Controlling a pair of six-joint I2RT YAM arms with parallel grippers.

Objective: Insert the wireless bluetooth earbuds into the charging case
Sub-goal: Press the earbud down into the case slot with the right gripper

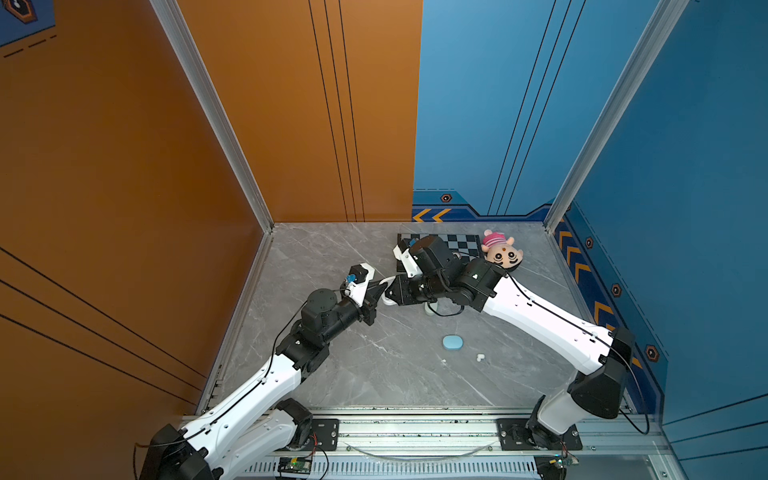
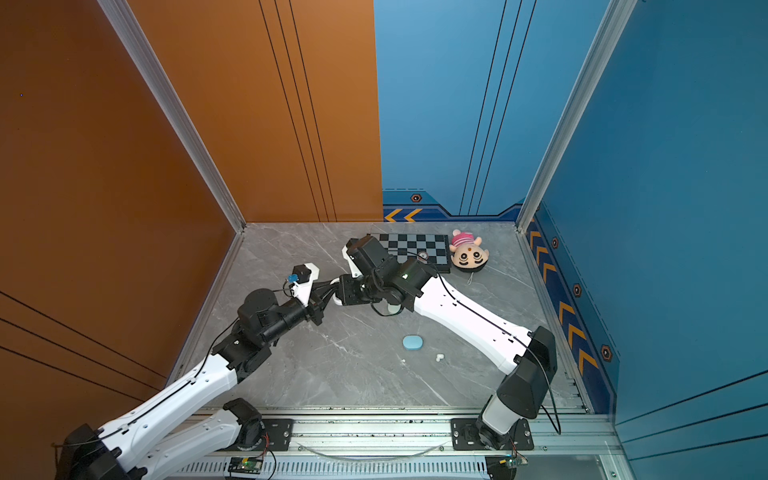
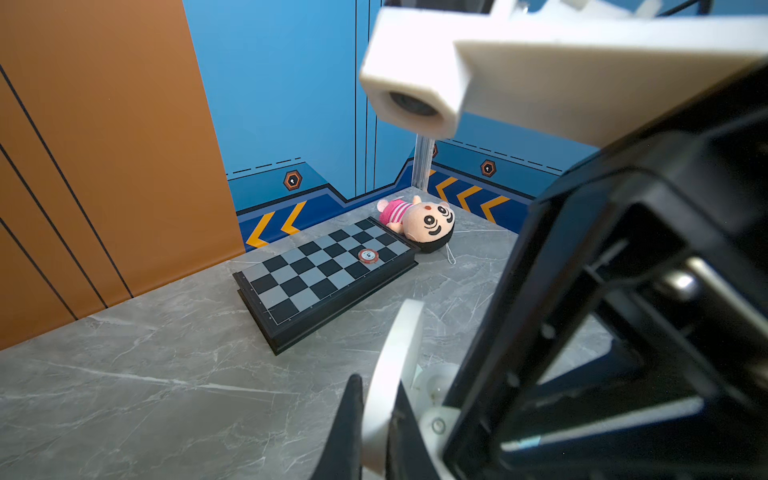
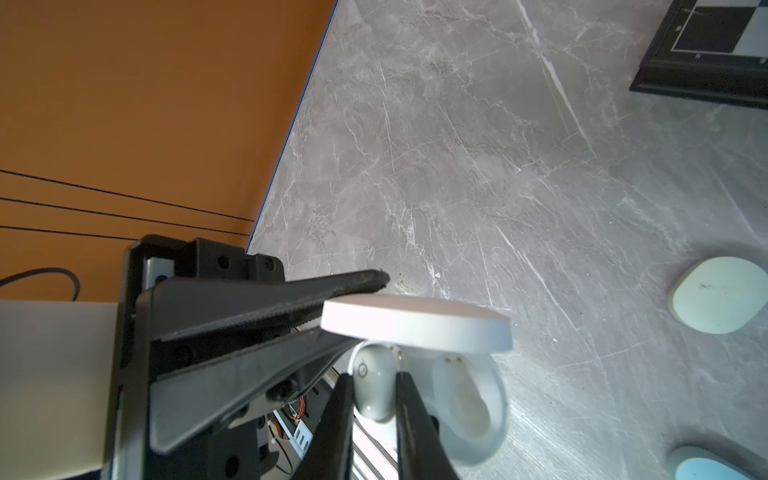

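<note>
A white charging case is open, its round lid pinched edge-on in my shut left gripper. In the right wrist view my right gripper is shut on a pale grey-white earbud, which sits at one socket of the case. The socket beside it is empty. In both top views the two grippers meet tip to tip over the case, left gripper against right gripper. Loose white earbuds lie on the table towards the front.
A shut blue oval case lies near the loose buds, and a pale case shows under my right forearm. A chessboard carrying a red chip and a plush doll sit at the back right. An orange wall closes the left side.
</note>
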